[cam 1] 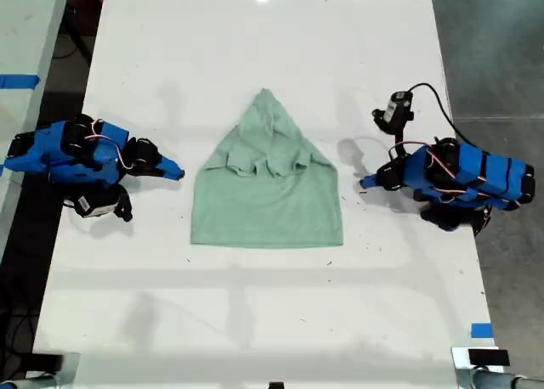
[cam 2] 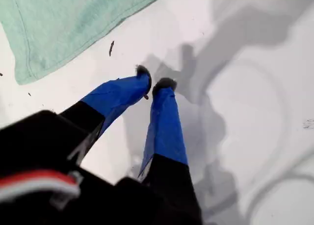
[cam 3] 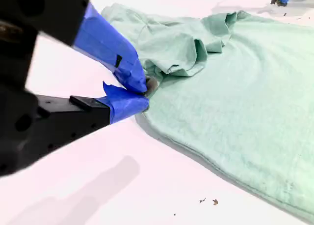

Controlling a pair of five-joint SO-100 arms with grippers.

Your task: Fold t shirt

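Lying flat mid-table, the pale mint-green soft fabric t shirt [cam 1: 268, 204], wrinkled, both sleeves turned in over the chest, top drawn to a point, hem straight. Roughly halfway, by the look of it: sides done, body not yet folded over, probably point down to hem. Resting on a smooth white tabletop [cam 1: 255, 321], bare on every side of the cloth, table edges well apart from it; ample room for a sweep. Near the shirt at the exterior view's right, my first gripper [cam 2: 153, 80], jaws all but together, holding nothing. At the exterior view's left, my second gripper [cam 3: 143, 91], jaws pressed together beside the sleeve fold, seemingly empty.
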